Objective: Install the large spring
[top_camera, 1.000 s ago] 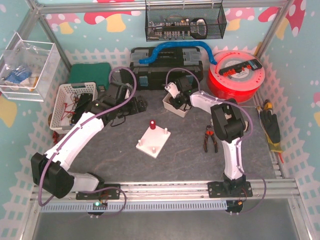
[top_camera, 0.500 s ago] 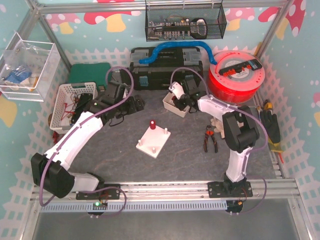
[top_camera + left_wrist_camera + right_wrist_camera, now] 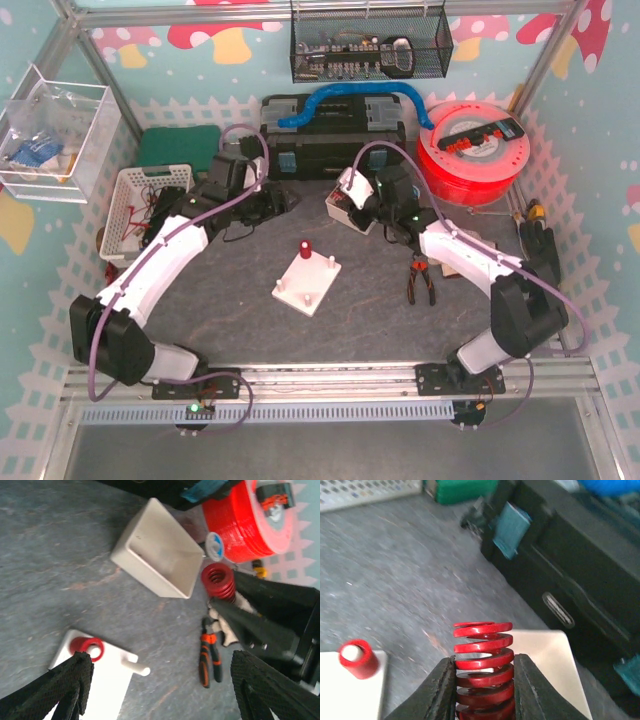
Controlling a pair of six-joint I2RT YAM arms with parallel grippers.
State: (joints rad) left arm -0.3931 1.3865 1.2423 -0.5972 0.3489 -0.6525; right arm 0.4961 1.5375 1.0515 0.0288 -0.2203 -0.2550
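large spring: red coil, clamped at its lower turns between the right gripper's fingers, top turns sticking out free past the fingertips
spring location: held up above the white bin, toward the back of the table; well apart from the base plate
right gripper: closed around the spring, one finger on each side of the coil
base plate: white, flat on the table centre, upright pegs on it
small red sleeve: sits on the plate's corner peg, white peg tip showing inside it
other pegs: one bare white peg just beside the sleeve
left gripper: spread wide, nothing between the fingers, hovering left of the bin and facing the right gripper
pliers: orange-black handles, lying on the table right of the plate
black toolbox: behind the bin, along the back
red spool: back right corner, beside the toolbox
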